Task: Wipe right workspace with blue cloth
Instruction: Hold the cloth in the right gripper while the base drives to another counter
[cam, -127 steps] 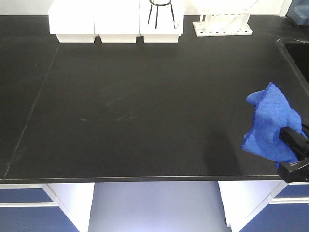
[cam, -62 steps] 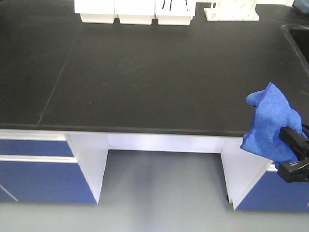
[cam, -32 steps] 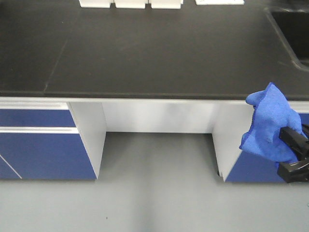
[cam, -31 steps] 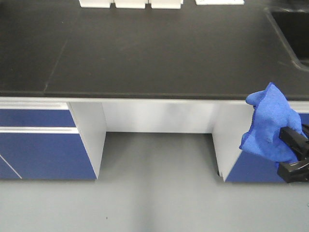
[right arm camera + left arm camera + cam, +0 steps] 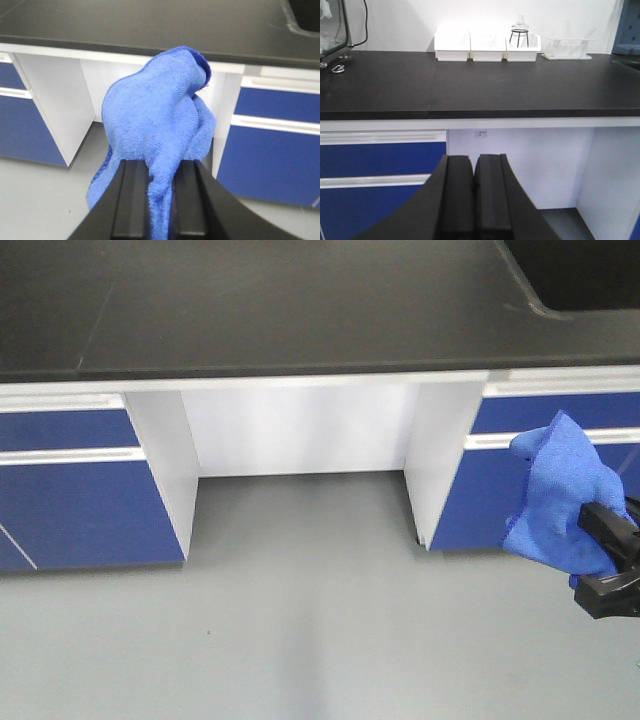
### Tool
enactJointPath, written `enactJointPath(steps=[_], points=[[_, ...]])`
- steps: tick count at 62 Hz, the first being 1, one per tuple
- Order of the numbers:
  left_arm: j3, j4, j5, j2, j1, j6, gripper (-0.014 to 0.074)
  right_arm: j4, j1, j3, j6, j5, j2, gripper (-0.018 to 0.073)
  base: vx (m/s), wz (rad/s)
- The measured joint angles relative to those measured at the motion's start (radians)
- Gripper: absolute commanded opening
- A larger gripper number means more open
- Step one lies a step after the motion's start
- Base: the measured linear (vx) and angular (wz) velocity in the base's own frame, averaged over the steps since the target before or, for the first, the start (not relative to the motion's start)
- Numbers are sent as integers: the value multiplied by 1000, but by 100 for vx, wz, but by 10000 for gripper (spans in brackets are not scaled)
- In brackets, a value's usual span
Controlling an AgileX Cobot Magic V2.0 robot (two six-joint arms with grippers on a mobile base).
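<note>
The blue cloth (image 5: 558, 490) hangs bunched from my right gripper (image 5: 592, 552) at the right edge of the front view, held in the air above the floor. In the right wrist view the cloth (image 5: 156, 110) billows up in front of the fingers, and a fold of it is pinched in my right gripper (image 5: 160, 167), which is shut on it. My left gripper (image 5: 473, 160) is shut with nothing in it and faces a bench. The right workspace is out of view.
A black benchtop (image 5: 280, 310) with a sink (image 5: 580, 270) at its right end stands ahead. It carries white boxes (image 5: 485, 46) and a rack (image 5: 567, 47) at the back. Blue cabinets (image 5: 70, 500) flank a white knee recess (image 5: 300, 430). Grey floor (image 5: 300, 620) lies below.
The view has drawn back from the bench, whose top has slid up the frame while cabinets and floor have come into view. The cloth stays pinched in the right gripper.
</note>
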Motion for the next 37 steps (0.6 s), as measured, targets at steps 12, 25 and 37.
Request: enactJointPath(steps=[12,25,37], points=[[0,0,0,0,0,0,-6,0,0,0,0,0,0,3,-35,-9],[0,0,0,0,0,0,-6,0,0,0,0,0,0,3,-34,-5],[0,0,0,0,0,0,-6,0,0,0,0,0,0,3,-33,-8]])
